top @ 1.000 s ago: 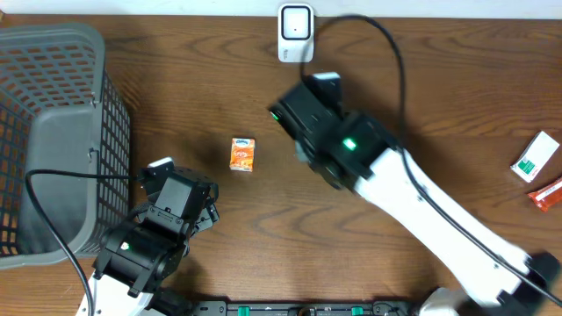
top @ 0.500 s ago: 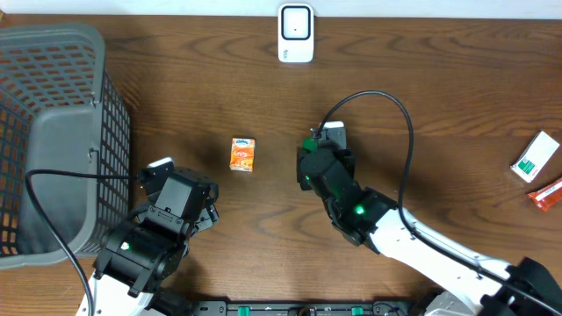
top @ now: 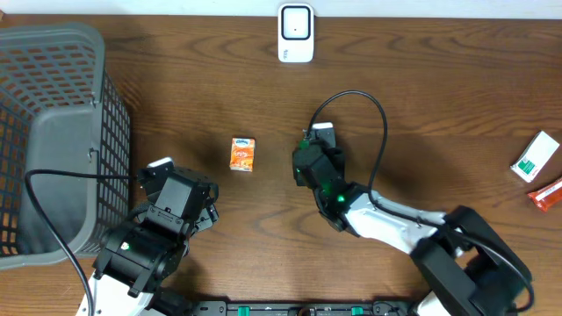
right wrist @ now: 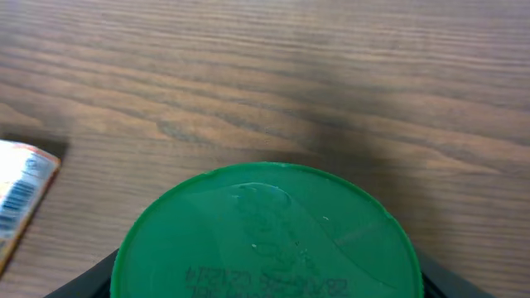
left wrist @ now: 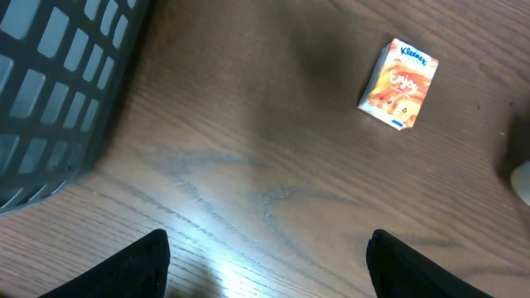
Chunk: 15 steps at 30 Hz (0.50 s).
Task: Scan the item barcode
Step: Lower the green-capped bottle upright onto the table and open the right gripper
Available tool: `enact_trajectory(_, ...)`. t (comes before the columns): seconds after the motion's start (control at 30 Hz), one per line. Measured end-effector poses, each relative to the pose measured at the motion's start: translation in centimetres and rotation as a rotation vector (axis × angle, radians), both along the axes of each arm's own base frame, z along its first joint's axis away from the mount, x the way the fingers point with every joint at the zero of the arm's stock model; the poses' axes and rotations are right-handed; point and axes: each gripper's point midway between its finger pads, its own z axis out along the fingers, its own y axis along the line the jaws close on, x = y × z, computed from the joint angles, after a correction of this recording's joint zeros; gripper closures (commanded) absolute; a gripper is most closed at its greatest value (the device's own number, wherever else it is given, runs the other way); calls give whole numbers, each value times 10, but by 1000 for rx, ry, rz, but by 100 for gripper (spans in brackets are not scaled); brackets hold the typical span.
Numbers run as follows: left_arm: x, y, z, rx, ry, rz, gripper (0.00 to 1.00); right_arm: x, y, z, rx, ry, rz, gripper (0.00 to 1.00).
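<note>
1. At table centre, the right gripper (top: 312, 163) is sitting over the wooden table (top: 439, 96), just right of an orange tissue pack (top: 243, 154) and not touching it.
2. In the right wrist view, its jaws are pinching a round green lid (right wrist: 265, 232) by opposite edges. Raised lettering is showing on the lid but is unreadable. Whatever lies under the lid is hidden.
3. The white scanner (top: 296, 33) is standing at the far table edge, well apart from the green lid.
4. The left gripper (left wrist: 269, 261) is hovering at the near left, beside the grey basket (top: 61, 39). Its fingers (left wrist: 141, 269) are spreading wide with only bare wood between them.
5. The tissue pack is lying flat ahead of the left gripper.
6. At the right edge, a green-and-white box (top: 536, 156) and a red packet (top: 546, 191) are lying near each other.
</note>
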Motion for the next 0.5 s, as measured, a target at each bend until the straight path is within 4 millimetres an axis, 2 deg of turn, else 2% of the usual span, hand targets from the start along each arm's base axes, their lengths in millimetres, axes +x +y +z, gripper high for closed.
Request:
enact_trajectory(0.13, 0, 0, 0, 0, 0, 0, 23, 5, 2, 3, 18, -22, -3, 48)
enact_trajectory(0.37, 0, 0, 0, 0, 0, 0, 23, 20, 12, 28, 105, -124, -9, 44)
enact_trajectory(0.5, 0, 0, 0, 0, 0, 0, 23, 22, 11, 29, 98, -133, -5, 42)
